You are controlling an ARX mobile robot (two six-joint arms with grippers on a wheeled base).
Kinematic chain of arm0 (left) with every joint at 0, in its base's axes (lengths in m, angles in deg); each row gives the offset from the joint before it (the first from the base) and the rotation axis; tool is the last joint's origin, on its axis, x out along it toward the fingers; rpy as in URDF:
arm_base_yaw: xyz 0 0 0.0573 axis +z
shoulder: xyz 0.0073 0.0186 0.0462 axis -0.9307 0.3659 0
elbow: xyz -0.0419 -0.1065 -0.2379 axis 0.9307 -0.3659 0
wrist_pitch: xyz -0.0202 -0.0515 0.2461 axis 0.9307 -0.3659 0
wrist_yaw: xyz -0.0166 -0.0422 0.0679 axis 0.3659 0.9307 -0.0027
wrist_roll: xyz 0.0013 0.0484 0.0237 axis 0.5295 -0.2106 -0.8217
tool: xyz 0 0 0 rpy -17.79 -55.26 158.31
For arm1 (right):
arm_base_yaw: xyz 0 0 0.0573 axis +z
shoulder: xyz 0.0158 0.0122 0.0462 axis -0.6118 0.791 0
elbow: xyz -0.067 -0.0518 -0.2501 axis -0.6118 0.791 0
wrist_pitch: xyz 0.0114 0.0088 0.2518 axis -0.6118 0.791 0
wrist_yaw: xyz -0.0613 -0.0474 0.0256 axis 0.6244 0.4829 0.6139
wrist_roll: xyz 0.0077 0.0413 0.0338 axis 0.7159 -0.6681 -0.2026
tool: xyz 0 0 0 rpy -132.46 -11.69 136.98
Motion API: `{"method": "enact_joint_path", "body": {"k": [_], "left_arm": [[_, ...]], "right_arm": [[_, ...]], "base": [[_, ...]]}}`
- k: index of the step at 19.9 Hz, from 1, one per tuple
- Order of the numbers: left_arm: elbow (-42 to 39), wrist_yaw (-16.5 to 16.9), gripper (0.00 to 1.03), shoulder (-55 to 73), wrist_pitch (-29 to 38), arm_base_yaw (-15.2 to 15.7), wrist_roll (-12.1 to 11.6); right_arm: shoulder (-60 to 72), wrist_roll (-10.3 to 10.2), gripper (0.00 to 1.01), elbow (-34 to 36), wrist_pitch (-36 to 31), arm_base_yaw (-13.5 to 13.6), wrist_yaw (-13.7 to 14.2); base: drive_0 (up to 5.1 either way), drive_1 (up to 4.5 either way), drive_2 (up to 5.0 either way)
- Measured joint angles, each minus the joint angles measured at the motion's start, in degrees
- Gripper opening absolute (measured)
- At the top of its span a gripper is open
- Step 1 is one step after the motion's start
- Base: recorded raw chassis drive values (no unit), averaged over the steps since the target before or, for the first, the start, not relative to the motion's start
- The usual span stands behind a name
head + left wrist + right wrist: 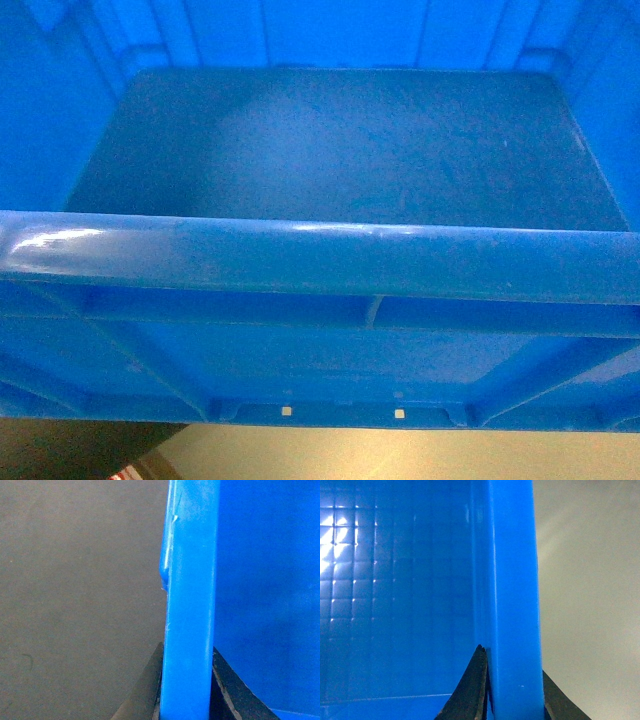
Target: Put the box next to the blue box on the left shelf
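The box (320,255), a bright blue open-top crate, fills the head view close up, with its thick near rim across the middle and its smooth floor beyond. In the left wrist view my left gripper (188,649) is shut on the box's rim (192,580), one dark finger on each side of the wall. My right gripper (512,661) is shut on the opposite rim (512,555), one finger inside against the gridded wall and one outside. Neither gripper shows in the head view. The other blue box and the left shelf are out of view.
Under the crate the head view shows a strip of beige floor (400,455) and a dark patch (70,450) at the lower left. A plain grey-brown surface (75,605) lies beside the left rim, a pale one (590,580) beside the right.
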Motion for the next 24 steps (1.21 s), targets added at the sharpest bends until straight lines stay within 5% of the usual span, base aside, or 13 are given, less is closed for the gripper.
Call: {"method": "enact_joint_path", "body": {"k": [24], "left_arm": [[0.0,-0.02,0.13,0.0,0.02,0.0,0.0]], "right_arm": [[-0.02,0.04,0.11,0.0,-0.02,0.0,0.04]], "base": [[-1.6,-1.62,-1.6]]}}
